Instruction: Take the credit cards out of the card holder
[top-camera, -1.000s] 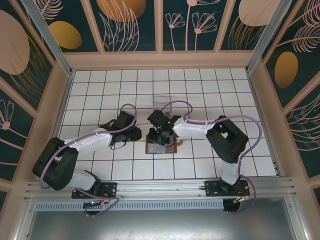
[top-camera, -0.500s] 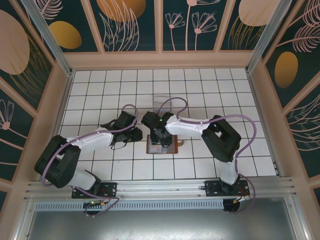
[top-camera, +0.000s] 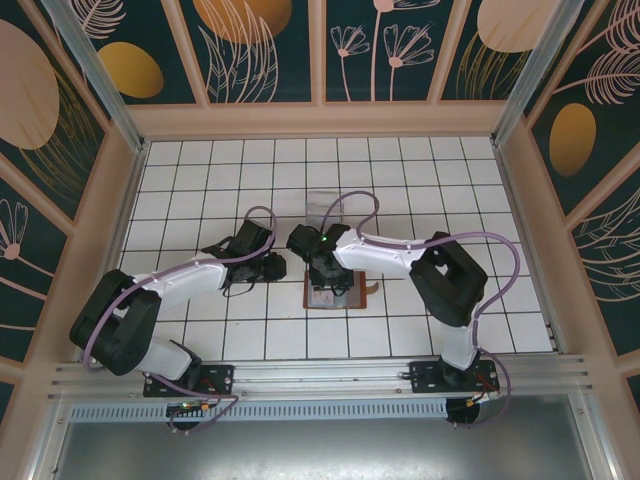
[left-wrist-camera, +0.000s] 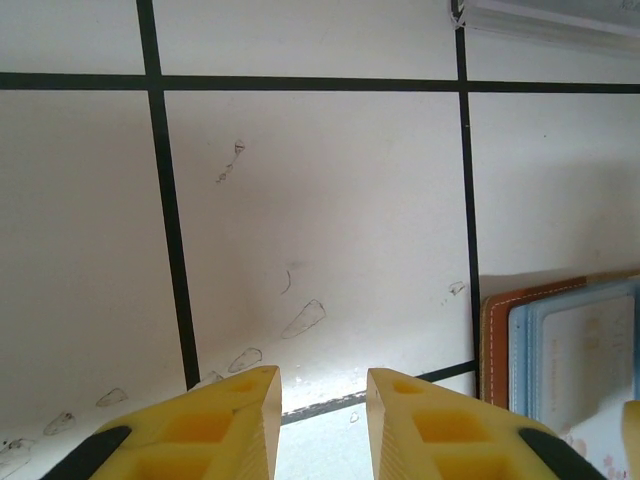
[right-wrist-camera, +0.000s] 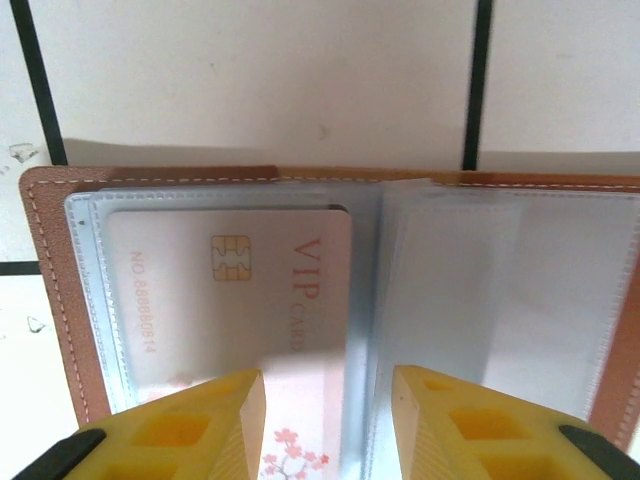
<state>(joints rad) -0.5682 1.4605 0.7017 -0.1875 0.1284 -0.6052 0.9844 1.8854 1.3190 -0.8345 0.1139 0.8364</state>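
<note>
The card holder (right-wrist-camera: 50, 290) lies open on the tiled table, with a reddish-brown leather border and clear sleeves inside. A pale credit card (right-wrist-camera: 230, 290) marked VIP, with a gold chip, sits in its left sleeve. My right gripper (right-wrist-camera: 328, 375) hovers right over it, open, straddling the card's right edge and the holder's spine, with nothing clamped. In the top view the right gripper (top-camera: 325, 272) covers the far part of the card holder (top-camera: 335, 298). My left gripper (top-camera: 278, 268) stands just left of it. In its wrist view the left gripper (left-wrist-camera: 322, 375) is open and empty, and the card holder (left-wrist-camera: 495, 340) shows at lower right.
A clear plastic tray (top-camera: 325, 200) stands on the tiles two rows beyond the holder; its edge (left-wrist-camera: 540, 15) shows at the top right of the left wrist view. Wooden walls (top-camera: 135, 160) ring the table. Both arms crowd the middle.
My right wrist has turned and moved slightly right over the holder, and its jaws have widened a little. The holder has slid slightly right. The left arm has barely moved.
</note>
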